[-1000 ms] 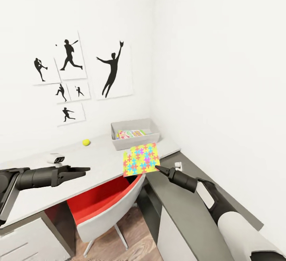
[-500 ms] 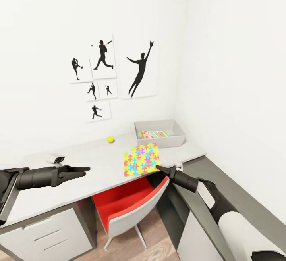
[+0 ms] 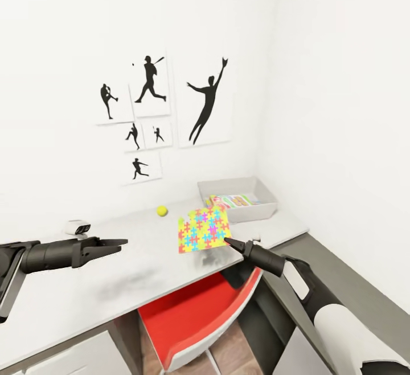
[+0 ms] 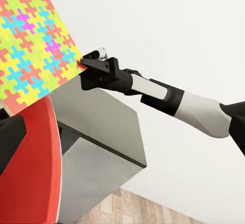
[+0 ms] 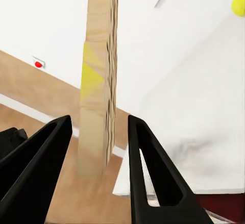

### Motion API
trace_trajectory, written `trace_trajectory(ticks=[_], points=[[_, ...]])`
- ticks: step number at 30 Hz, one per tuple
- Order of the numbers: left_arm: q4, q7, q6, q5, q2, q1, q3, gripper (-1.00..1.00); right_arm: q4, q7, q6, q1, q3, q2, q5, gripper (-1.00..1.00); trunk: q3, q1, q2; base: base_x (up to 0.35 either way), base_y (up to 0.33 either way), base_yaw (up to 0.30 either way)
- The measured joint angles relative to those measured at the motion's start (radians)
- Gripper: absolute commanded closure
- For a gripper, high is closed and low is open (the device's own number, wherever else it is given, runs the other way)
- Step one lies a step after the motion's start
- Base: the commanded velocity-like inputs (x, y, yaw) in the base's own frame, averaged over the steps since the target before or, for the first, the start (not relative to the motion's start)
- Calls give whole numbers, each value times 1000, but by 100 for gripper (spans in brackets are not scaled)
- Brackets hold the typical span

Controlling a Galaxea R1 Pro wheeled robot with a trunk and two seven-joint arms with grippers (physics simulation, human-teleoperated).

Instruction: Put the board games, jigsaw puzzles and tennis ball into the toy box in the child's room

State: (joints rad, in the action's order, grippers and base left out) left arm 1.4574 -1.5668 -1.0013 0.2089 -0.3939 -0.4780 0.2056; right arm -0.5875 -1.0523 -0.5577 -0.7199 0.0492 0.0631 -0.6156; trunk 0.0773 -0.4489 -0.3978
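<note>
While the toy box (image 3: 238,186) at the table's far right corner already has at least one printed game box (image 3: 234,200) lying in it, the job looks partway done, as far as pics show. L to R in the head view: the left gripper (image 3: 117,243) hangs over the table (image 3: 85,284) w/ nothing in it, fingers wide apart. A small white device (image 3: 77,227) is mounted on it. Next, the tennis ball (image 3: 162,210) rests on the table near the wall, not yet boxed. Then the jigsaw puzzle (image 3: 203,228), bright multicolour square, held up in the air, tilted, over the table's front edge above the red chair (image 3: 188,318). The right gripper (image 3: 229,243) pinches it by its lower right corner; left wrist view shows the clamp on that corner (image 4: 84,63), and in the right wrist view the puzzle's edge (image 5: 99,81) stands between the dark fingers (image 5: 148,173). Toy box lies beyond and to the right of the held puzzle, near but apart. Prob. left: drop this puzzle in, then ball; the other puzzle & remaining games I can't account for here.
</note>
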Motion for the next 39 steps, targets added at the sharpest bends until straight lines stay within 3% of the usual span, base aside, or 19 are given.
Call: trace_trajectory(ticks=[11,23,39], points=[[0,0,8,0,0,1,0,-100,0,0,0,0,0,0,1,100,0,0,0,289,164,-2],[0,0,19,2,3,4,0,-100,1,0,1,0,0,0,2,100,-2,0,0,210,-116,-85],[0,0,21,3,3,6,0,-100,1,-1,1,0,-1,1,0,100,-2,0,0,137,11,-2]])
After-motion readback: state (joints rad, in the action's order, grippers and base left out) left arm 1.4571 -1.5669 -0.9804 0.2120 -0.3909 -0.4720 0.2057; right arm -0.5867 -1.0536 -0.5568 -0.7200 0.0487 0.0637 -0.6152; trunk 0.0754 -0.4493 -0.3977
